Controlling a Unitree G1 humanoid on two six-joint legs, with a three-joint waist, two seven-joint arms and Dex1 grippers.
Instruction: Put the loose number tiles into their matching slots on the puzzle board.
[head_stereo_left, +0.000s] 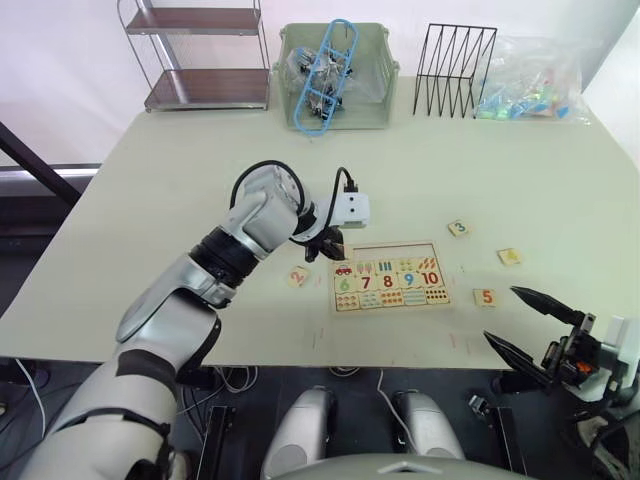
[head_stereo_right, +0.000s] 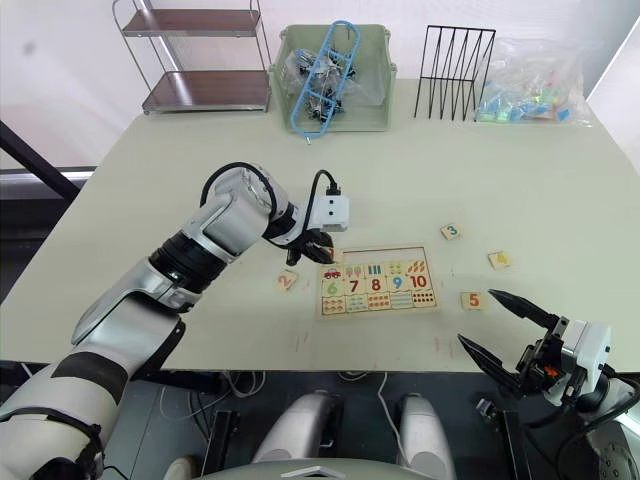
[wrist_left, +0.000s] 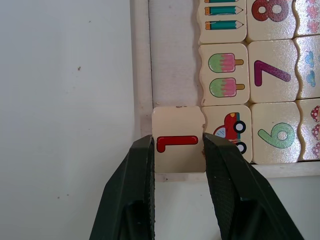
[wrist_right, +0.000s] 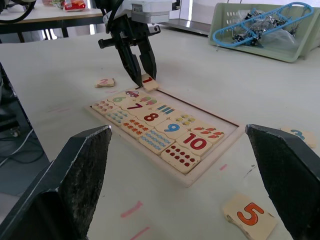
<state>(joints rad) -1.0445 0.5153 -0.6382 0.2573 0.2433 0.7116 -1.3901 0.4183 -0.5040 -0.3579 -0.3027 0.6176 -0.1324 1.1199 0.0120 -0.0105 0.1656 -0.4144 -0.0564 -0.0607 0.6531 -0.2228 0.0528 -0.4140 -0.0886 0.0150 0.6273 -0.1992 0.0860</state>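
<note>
The puzzle board (head_stereo_left: 441, 272) lies near the table's front middle, with digits 6 to 10 and picture tiles in place. Its far row of slots (wrist_left: 175, 60) is bare wood. My left gripper (wrist_left: 177, 142) is shut on the tile 1 (wrist_left: 179, 145), which rests tilted on the board's left far corner, partly over the frame. Loose on the table are tile 2 (head_stereo_left: 297, 277) left of the board, and tile 3 (head_stereo_left: 459, 228), tile 4 (head_stereo_left: 510, 257) and tile 5 (head_stereo_left: 485, 297) to its right. My right gripper (head_stereo_left: 500, 314) hangs open at the table's front right edge, near tile 5.
Along the far edge stand a small shelf (head_stereo_left: 200, 55), a green basket (head_stereo_left: 335, 75) with a blue rack in it, a black wire rack (head_stereo_left: 455, 55) and a clear bag of coloured pieces (head_stereo_left: 535, 85). The table's front edge runs just below the board.
</note>
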